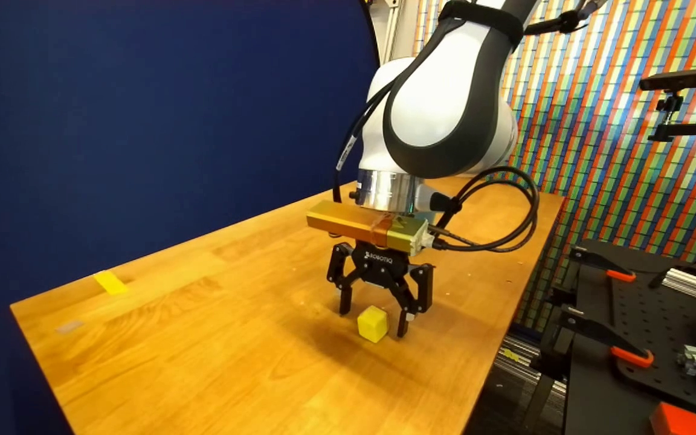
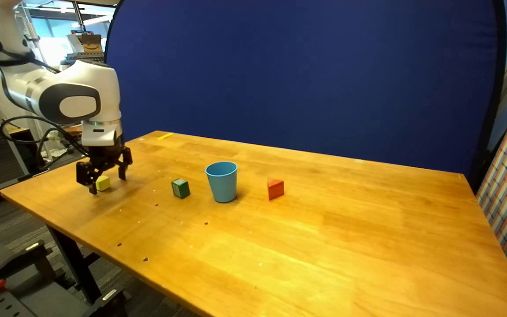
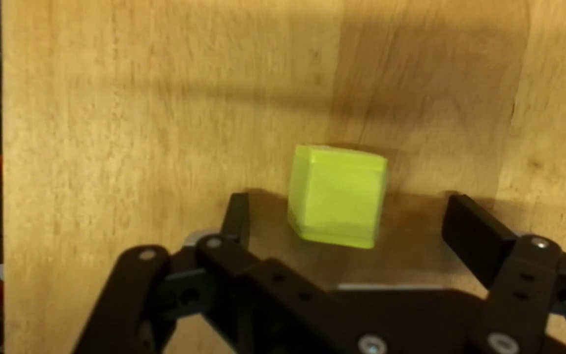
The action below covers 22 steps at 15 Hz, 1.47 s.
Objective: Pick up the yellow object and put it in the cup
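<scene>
The yellow object is a small bright yellow cube [image 1: 373,324] resting on the wooden table. It also shows in an exterior view [image 2: 103,183] and in the wrist view [image 3: 344,196]. My gripper [image 1: 374,320] is open and points down, low over the table, with its fingers on either side of the cube. In the wrist view the gripper [image 3: 347,209] has a gap between the cube and each finger, wider on the right. The cup [image 2: 223,185] is teal-blue and stands upright, well away from the gripper. It is out of the wrist view.
A small green block [image 2: 180,188] stands between the gripper and the cup. An orange-red block [image 2: 275,188] lies beyond the cup. A flat yellow tape strip [image 1: 110,282] is near a table corner. A black side table [image 1: 620,338] with clamps stands beside the wooden table [image 1: 203,362].
</scene>
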{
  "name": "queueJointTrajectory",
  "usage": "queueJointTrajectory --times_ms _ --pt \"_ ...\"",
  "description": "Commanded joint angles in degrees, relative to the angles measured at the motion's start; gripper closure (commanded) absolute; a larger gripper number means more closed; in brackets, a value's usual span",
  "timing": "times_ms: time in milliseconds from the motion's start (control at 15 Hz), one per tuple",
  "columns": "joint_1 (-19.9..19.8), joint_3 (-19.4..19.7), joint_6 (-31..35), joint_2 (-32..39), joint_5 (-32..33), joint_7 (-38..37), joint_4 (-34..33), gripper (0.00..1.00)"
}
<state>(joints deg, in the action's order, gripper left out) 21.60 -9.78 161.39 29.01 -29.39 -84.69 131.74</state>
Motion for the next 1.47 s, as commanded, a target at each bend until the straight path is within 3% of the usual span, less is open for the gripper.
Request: queueJointTrajectory --times_ms 0,133,400,667,1400 --pt "-0.4 -2.0 -0.1 -1.4 0.2 -1.8 1.9 0.27" --pt "0.3 -1.5 0.4 -1.4 0.8 -2.8 1.9 0.31" --pt "2.1 0.7 0.6 -2.6 3.5 -6.8 2.8 0.62" --pt "-0.7 1.0 -1.9 -6.8 5.2 -6.2 5.0 0.88" --pt "-16.8 11.7 -14.7 -19.2 11.8 0.7 3.7 0.87"
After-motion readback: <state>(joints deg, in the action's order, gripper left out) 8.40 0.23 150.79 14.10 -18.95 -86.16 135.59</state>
